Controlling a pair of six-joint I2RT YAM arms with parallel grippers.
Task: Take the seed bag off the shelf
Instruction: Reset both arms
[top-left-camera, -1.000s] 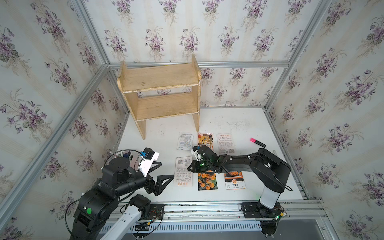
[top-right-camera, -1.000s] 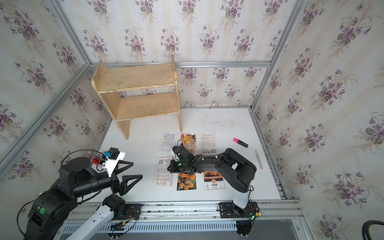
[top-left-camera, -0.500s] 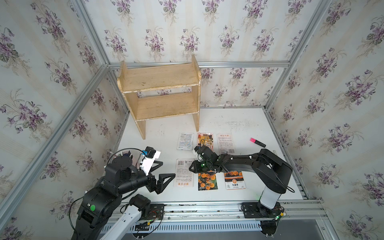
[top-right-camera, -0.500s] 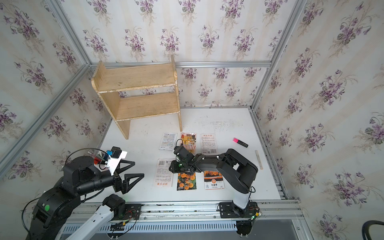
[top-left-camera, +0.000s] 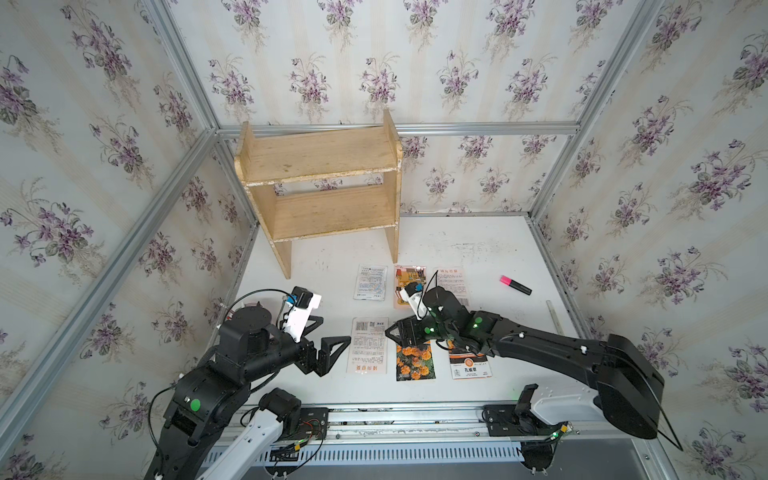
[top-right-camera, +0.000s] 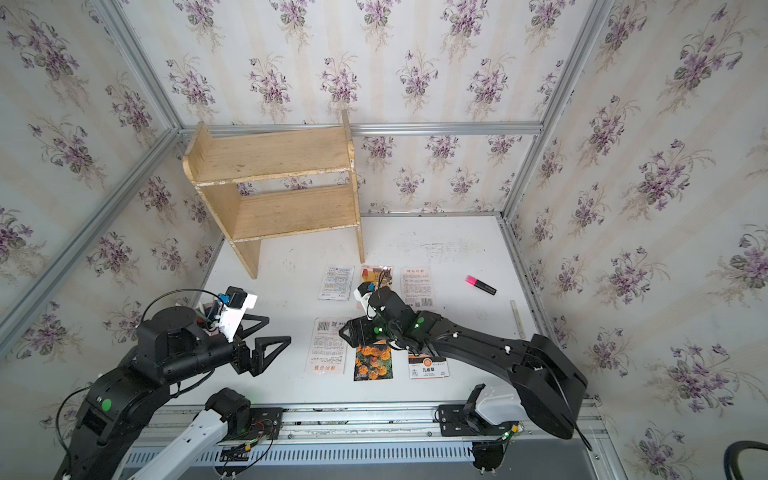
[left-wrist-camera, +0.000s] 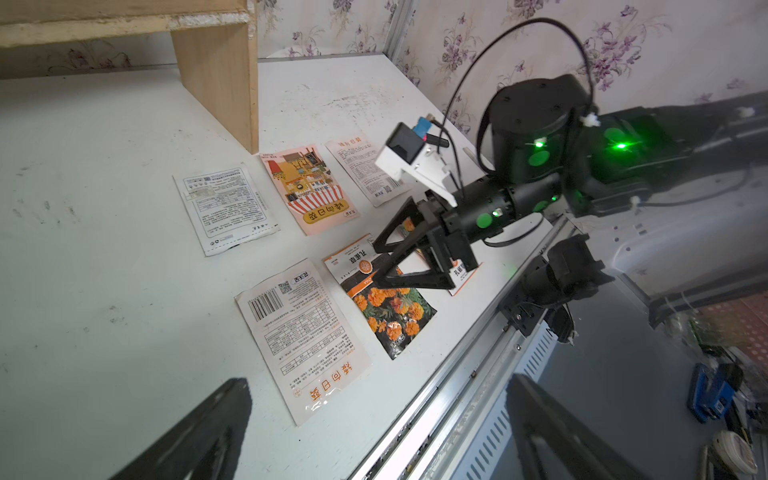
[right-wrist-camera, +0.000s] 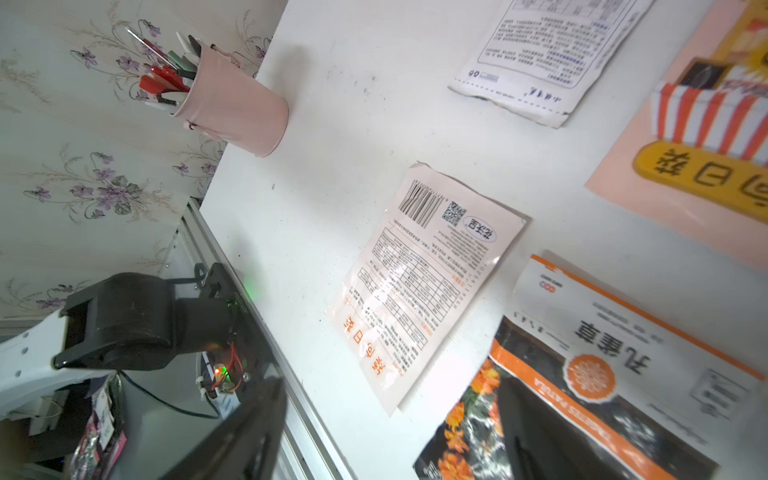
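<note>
One glossy marigold-print seed bag (top-left-camera: 415, 361) lay flat beneath the released right claw (left-wrist-camera: 376, 267); seemingly light, floppy, slippery; an edge pinch seemed best.

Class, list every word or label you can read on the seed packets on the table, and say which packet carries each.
"孔雀草": white top panel of the marigold packet.
"孔雀草": the white-and-orange packet.
"矮向日葵": yellow label on the striped-stall packet.
"矮向日葵": orange print on the barcode-backed packet.
Fine print, barcode digits and the remaining packets: too small to read.
</note>
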